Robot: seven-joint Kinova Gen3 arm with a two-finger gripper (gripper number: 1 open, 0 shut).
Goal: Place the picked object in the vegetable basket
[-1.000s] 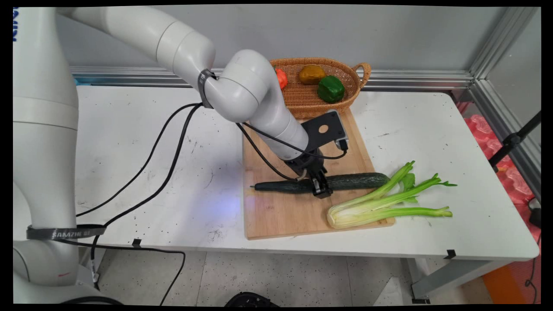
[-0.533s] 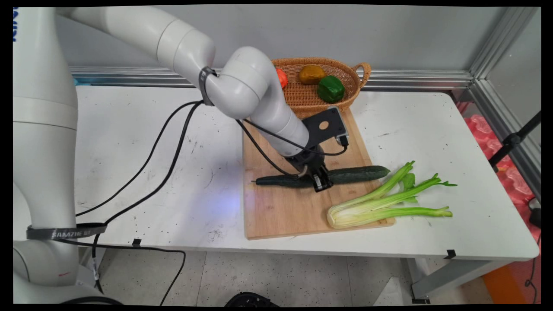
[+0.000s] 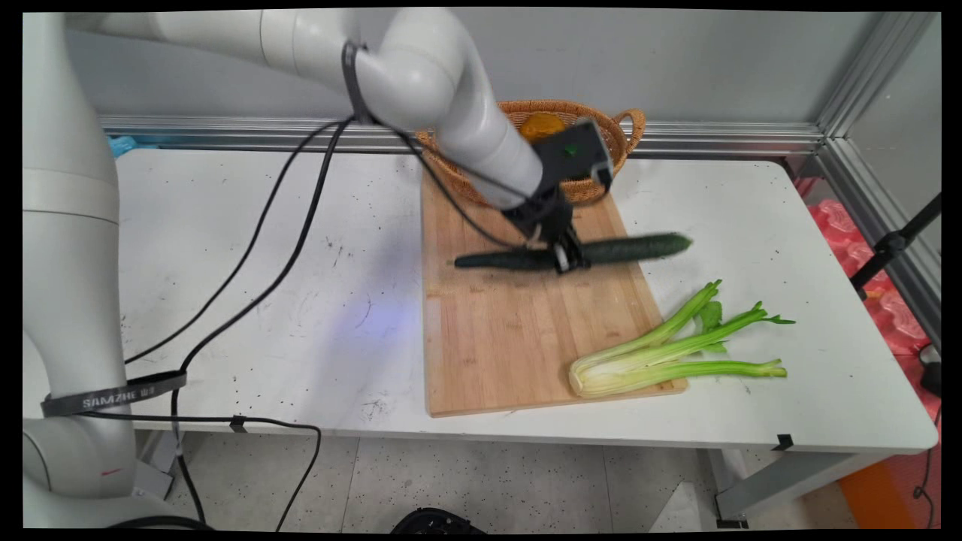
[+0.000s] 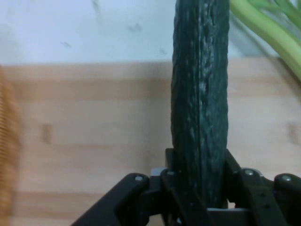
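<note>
The tool point(image 3: 562, 255) has its two fingers point(image 4: 175, 162) pressed tight against either side of a long dark green cucumber point(image 3: 624, 247), gripping it near the middle. The cucumber hangs roughly level in the air above the far part of the wooden cutting board point(image 3: 503, 353), clear of the wood, with its thicker end reaching out past the board's right edge and tipped slightly up. From the hand's own camera, the cucumber point(image 4: 200, 108) runs straight up between the black fingers, with the pale board beneath it and a few light green stalks in the upper right corner.

Behind the tool, at the far edge of the board, stands a woven wicker basket point(image 3: 627, 124), mostly covered by the arm; an orange-yellow piece of produce point(image 3: 539, 124) shows inside it. A bunch of celery point(image 3: 669, 353) lies near the board's right front corner, its pale base on the wood and its leafy ends stretching out onto the white desk point(image 3: 225, 248). Black cables point(image 3: 259, 248) droop from the arm across the left side of the desk
</note>
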